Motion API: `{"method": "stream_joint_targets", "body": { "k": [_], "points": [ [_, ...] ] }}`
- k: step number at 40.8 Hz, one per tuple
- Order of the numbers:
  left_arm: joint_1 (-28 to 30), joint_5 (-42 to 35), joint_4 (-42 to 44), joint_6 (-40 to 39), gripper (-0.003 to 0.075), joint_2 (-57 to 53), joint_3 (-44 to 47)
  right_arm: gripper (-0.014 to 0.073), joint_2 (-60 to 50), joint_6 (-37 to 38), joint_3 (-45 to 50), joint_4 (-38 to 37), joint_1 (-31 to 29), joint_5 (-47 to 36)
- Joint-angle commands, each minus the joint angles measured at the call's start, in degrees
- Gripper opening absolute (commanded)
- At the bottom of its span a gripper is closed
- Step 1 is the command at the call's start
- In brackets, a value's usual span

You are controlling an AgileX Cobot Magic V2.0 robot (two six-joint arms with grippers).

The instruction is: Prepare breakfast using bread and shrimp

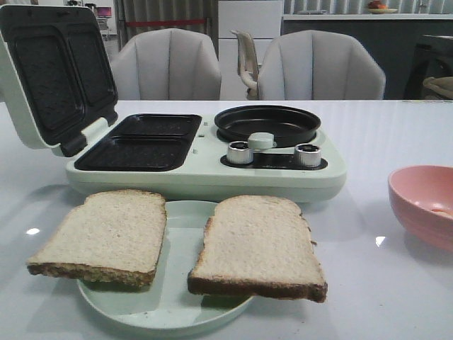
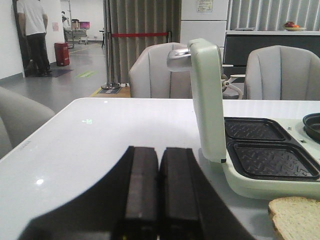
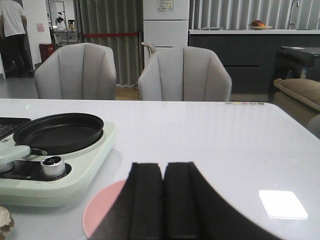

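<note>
Two bread slices lie on a pale green plate (image 1: 182, 244) at the table's front: the left slice (image 1: 106, 234) and the right slice (image 1: 258, 244). A corner of one slice shows in the left wrist view (image 2: 297, 217). A small orange-pink bit, perhaps the shrimp (image 1: 440, 212), shows inside the pink bowl (image 1: 425, 202) at the right. Neither gripper shows in the front view. My left gripper (image 2: 159, 151) is slightly open and empty, above the table left of the open lid (image 2: 207, 100). My right gripper (image 3: 164, 166) is slightly open and empty, just above the pink bowl (image 3: 102, 210).
A pale green breakfast maker (image 1: 205, 173) stands behind the plate, with its sandwich lid (image 1: 53, 71) open upward at the left, black grill plates (image 1: 141, 142), a black round pan (image 1: 267, 122) and two knobs (image 1: 241, 152). Two grey chairs (image 1: 170, 64) stand beyond the table.
</note>
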Motion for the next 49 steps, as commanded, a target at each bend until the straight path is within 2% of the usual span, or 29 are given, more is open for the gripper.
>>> {"method": "stream_joint_targets", "body": {
  "k": [1,38,41,49],
  "points": [
    [-0.3,-5.4,-0.2,-0.4,0.0101,-1.2,0.3,0.0036,-1.3,-0.3,-1.0,0.2,0.0,-5.2],
    [-0.3,-7.2,-0.4,-0.4,0.0101,-1.2,0.2,0.0036,-1.3,-0.3,-1.3,0.2,-0.1,-5.6],
    [-0.3,-7.2,-0.4,-0.4,0.0101,-1.2,-0.9,0.0036,-1.3,-0.3,-3.4,0.2,-0.1,-3.3],
    [-0.3,-6.4,-0.3,-0.4,0.0101,-0.9,-10.1,0.0036,-1.0,-0.3,-15.7,0.2,-0.1,10.0]
  ]
}}
